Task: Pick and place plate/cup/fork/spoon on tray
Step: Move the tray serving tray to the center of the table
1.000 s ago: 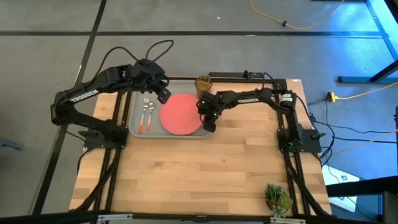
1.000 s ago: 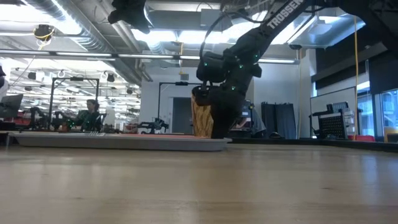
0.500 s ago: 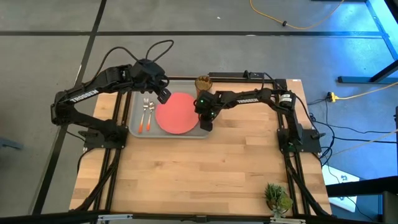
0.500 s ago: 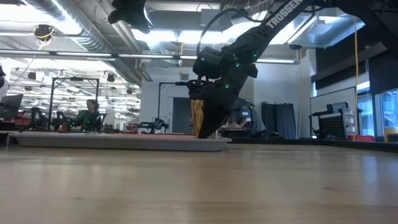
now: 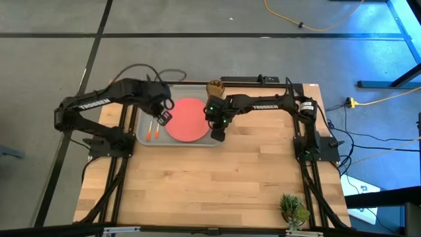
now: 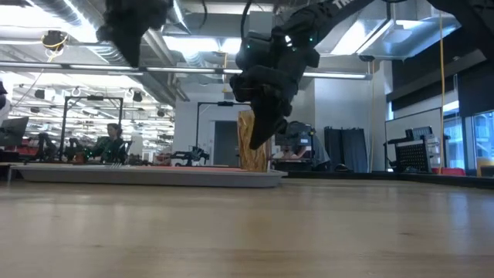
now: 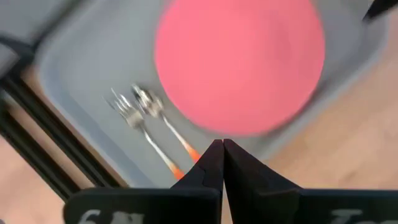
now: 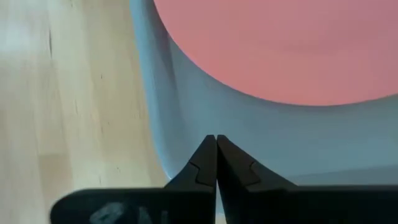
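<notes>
The coral-red plate [image 5: 189, 120] lies flat in the grey tray [image 5: 143, 110], toward its right end. The fork [image 7: 127, 113] and the spoon [image 7: 148, 102] lie side by side on the tray floor left of the plate. The amber cup [image 5: 214, 87] stands upright at the tray's far right corner; I cannot tell whether it stands on the tray or on the table. My left gripper [image 5: 163, 117] is shut and hovers over the cutlery's orange handles. My right gripper [image 5: 217, 133] is shut above the tray's near right corner, beside the plate's rim.
The bare wooden table [image 5: 217, 178] stretches from the tray to the near edge. A small potted plant [image 5: 293, 209] stands at the near right corner. A black bar [image 5: 253, 79] runs along the far edge behind the cup.
My shut right gripper has gone toward the table's left edge against the plate's right rim, and the plate has slid left, farther into the tray. The gripper has then risen. My left gripper has gone toward the near edge, from the tray's far side to above the cutlery.
</notes>
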### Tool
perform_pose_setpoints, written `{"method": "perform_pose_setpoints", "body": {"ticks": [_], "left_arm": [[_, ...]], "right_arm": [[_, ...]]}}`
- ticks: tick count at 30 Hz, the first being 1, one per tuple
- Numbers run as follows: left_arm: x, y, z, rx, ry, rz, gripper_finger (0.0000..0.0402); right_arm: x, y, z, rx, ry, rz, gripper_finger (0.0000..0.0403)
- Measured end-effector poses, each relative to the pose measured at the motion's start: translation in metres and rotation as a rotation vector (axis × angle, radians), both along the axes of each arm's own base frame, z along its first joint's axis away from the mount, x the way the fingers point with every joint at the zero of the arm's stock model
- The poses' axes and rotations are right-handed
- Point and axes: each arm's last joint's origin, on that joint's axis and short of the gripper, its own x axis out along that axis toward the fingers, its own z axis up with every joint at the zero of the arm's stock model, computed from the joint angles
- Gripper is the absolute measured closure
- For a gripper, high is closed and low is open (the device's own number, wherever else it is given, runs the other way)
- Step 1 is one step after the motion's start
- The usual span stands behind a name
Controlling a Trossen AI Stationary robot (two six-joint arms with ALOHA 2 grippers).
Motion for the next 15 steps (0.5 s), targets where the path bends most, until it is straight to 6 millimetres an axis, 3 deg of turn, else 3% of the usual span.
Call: {"method": "perform_pose_setpoints", "body": {"ticks": [5,10,15], "left_arm": [[0.002,-0.01,-0.044,-0.106,0.1,0.0,0.0402],[0.012,-0.017,-0.094,-0.168,0.042,-0.023,0.0402],[0.005,-0.021,-0.131,-0.204,0.085,0.033,0.0402]], "right_arm": [[0.002,0.009,0.0,-0.021,0.014,-0.034,0.0398],[0.003,0.008,-0.007,-0.029,0.052,-0.098,0.0398],[0.004,0.007,-0.017,-0.004,0.091,-0.141,0.0398]]}}
